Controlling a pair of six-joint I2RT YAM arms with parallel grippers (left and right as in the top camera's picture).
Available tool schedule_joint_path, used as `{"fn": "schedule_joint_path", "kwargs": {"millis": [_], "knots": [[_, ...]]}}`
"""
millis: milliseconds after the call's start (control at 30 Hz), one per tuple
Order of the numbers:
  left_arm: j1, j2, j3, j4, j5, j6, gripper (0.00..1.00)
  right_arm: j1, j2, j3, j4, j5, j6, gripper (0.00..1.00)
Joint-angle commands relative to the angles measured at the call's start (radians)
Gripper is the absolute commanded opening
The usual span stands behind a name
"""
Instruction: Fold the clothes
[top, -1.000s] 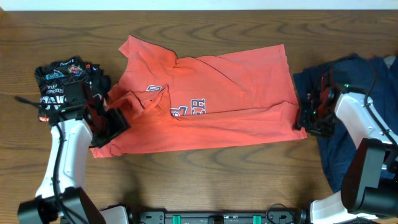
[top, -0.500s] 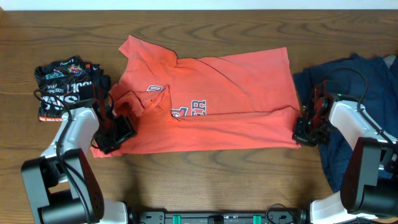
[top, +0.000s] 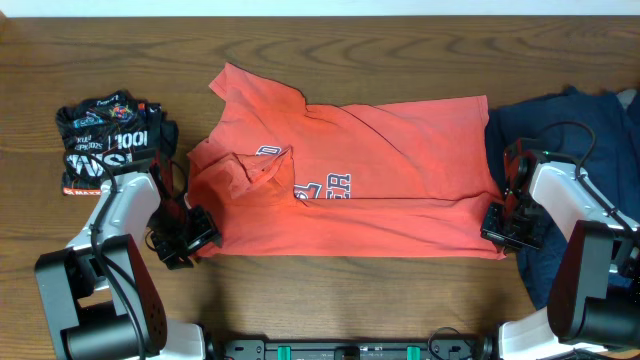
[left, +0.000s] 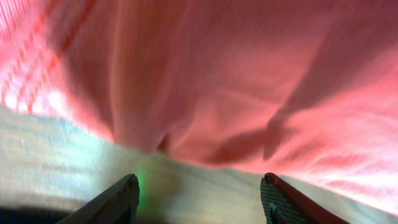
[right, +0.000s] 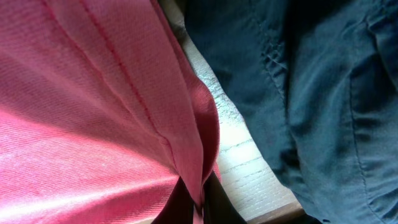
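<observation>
An orange-red polo shirt (top: 370, 180) with white lettering lies spread across the middle of the table, collar toward the left. My right gripper (top: 505, 225) is at its near right corner, shut on a pinched fold of the shirt's edge (right: 199, 168); the right wrist view shows the cloth squeezed between the dark fingers (right: 217, 202). My left gripper (top: 190, 235) stands open at the shirt's near left corner. In the left wrist view only bare wood lies between its fingertips (left: 199, 183), and the shirt (left: 217, 74) starts just ahead of them.
A folded black printed shirt (top: 105, 135) lies at the far left. A heap of dark blue clothes (top: 570, 140) sits at the right edge, close behind my right arm and right beside the held corner (right: 311, 93).
My right gripper has shut on the shirt's corner and drawn the shirt rightward and toward the front. My left gripper has slid forward off the cloth to its near left corner.
</observation>
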Motion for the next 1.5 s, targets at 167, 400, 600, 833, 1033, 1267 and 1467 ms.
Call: {"fn": "schedule_joint_path", "kwargs": {"millis": [167,400,600,833,1033,1267,1467], "knots": [[-0.003,-0.177,0.059,0.024,0.000,-0.001,0.63,-0.005,-0.085,0.097,0.000,-0.027,-0.021,0.21],[-0.003,-0.268,0.085,0.409,0.044,0.000,0.75,-0.005,-0.142,0.246,0.061,-0.215,-0.108,0.80],[-0.004,-0.129,0.150,0.657,0.129,0.000,0.75,-0.005,-0.143,0.268,0.069,-0.250,-0.117,0.78],[-0.064,0.154,0.399,0.756,0.163,0.042,0.77,-0.005,-0.143,0.268,0.066,-0.253,-0.117,0.77],[-0.130,0.369,0.534,0.918,0.162,0.041,0.79,-0.005,-0.143,0.268,0.053,-0.253,-0.117,0.77],[-0.165,0.545,0.564,1.133,0.151,0.024,0.79,-0.005,-0.143,0.268,0.026,-0.252,-0.117,0.77],[-0.167,0.616,0.564,1.209,0.117,-0.020,0.78,-0.005,-0.143,0.268,0.027,-0.252,-0.117,0.76]]}}
